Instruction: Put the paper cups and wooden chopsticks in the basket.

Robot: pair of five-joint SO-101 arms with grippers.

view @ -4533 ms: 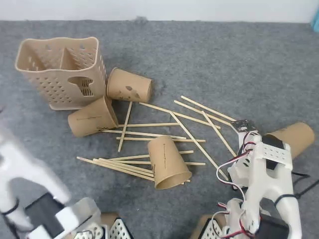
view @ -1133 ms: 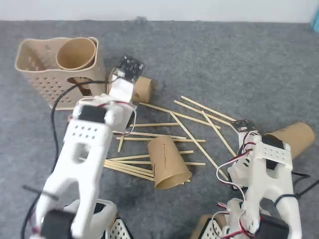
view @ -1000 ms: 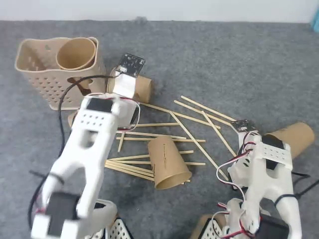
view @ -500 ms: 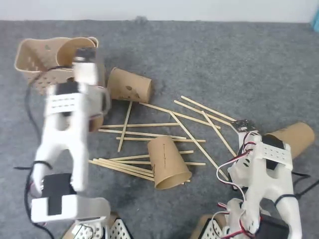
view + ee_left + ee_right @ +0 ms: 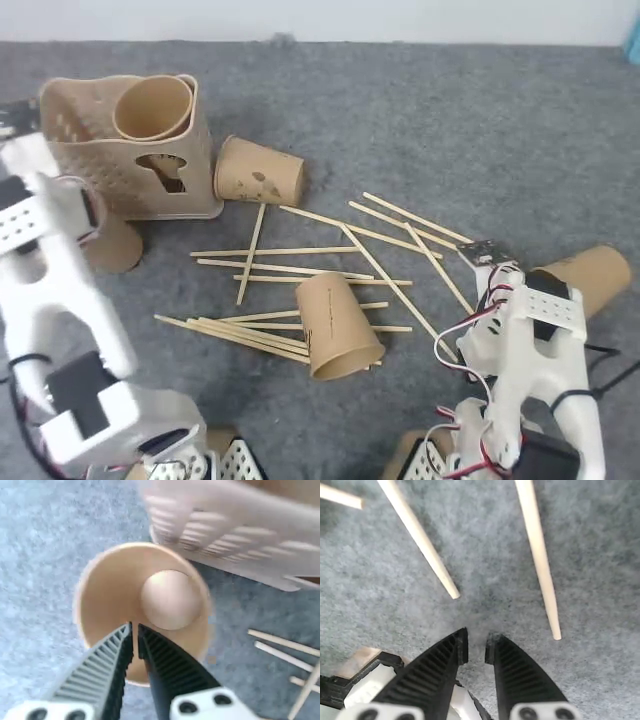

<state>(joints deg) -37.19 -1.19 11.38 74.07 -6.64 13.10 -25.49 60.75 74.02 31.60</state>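
Grey carpeted worktop [image 5: 480,120]. Basket [image 5: 100,170] stood at far left, one paper cup [image 5: 152,107] inside it. Left hand [image 5: 134,627] had fingers almost together, tips over mouth of second cup [image 5: 170,600] just beside basket; could not tell if it gripped. Right hand [image 5: 475,640] was nearly closed on nothing, low over carpet by ends of loose chopsticks [image 5: 300,270]. Other cups [image 5: 258,170] lay on their sides around them.

The left gripper [image 5: 135,626] is pinching a paper cup [image 5: 105,600].
Its fingers are squeezing the cup's wall. The basket [image 5: 225,525] is sitting at 1 o'clock and chopsticks [image 5: 282,643] are lying at 4 o'clock on grey carpet [image 5: 40,525].
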